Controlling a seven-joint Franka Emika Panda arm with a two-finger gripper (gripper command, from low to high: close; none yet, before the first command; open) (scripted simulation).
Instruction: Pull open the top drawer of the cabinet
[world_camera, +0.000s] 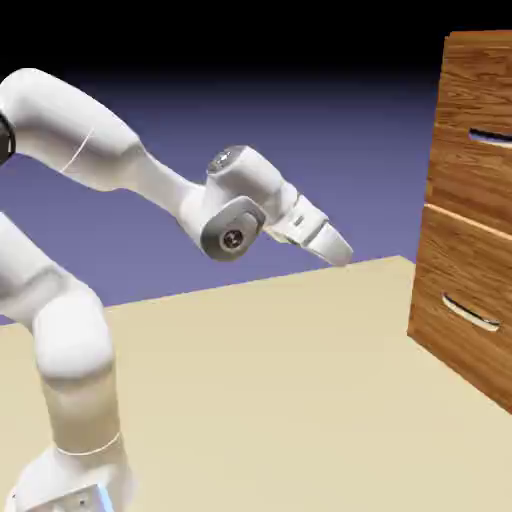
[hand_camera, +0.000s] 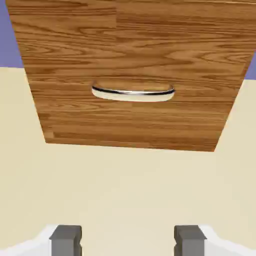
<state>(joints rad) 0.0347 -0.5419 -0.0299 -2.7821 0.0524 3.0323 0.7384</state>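
Gripper (world_camera: 340, 252) on my arm hangs in mid-air, fingers (hand_camera: 66, 239) spread wide and holding nothing, well apart from the cabinet (world_camera: 470, 200) at 3 o'clock in the exterior view. I count two drawers: the top drawer (world_camera: 478, 165) with its slim silver bar, closed, and the lower drawer (hand_camera: 135, 75) with one curved handle (hand_camera: 132, 93). Reddish-brown wood grain, beige table (world_camera: 280, 400), blue-violet backdrop.

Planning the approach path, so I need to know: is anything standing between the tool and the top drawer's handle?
Nothing visible does. The tool hangs open over bare table, apart from the cabinet. The top drawer sits higher, with only open air between. The hand view shows just the lower drawer's curved handle.
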